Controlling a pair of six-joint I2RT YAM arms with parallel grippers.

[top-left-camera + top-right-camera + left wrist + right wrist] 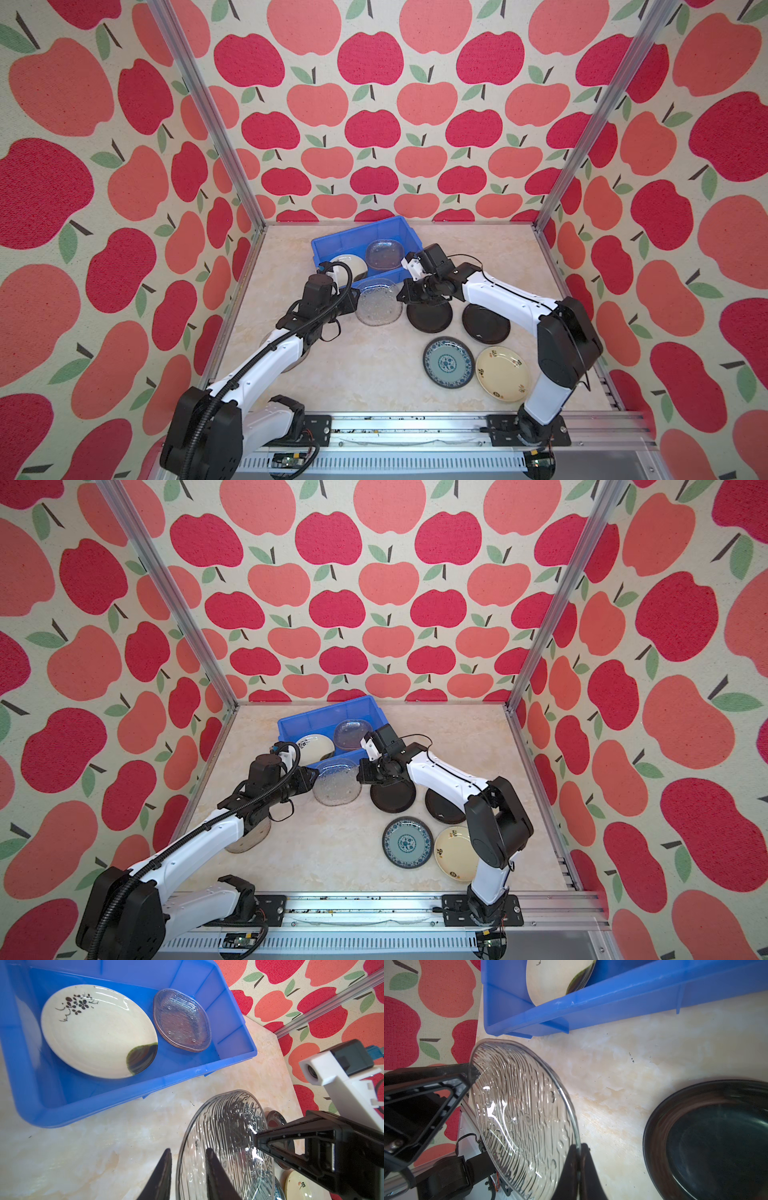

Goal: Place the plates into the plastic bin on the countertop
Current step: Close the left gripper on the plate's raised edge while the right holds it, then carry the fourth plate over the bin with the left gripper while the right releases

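A clear ribbed glass plate [378, 305] [521, 1115] hangs tilted just in front of the blue plastic bin [357, 233] [207, 1070]. My right gripper [400, 296] [578, 1145] is shut on its right rim. My left gripper [356, 297] [189, 1150] straddles the opposite rim, its jaws a little apart, one finger each side of the glass. Inside the bin lie a cream floral plate [97, 1032] and a smoky glass plate [181, 1020]. On the countertop [365, 374] sit two black plates [430, 318] [486, 324], a teal patterned plate [449, 362] and a cream plate [503, 374].
Another glass dish [249, 839] lies mostly hidden under my left forearm. Apple-patterned walls and aluminium rails enclose the counter on three sides. The bin stands at the back, left of centre, with bare counter to its right and in the front middle.
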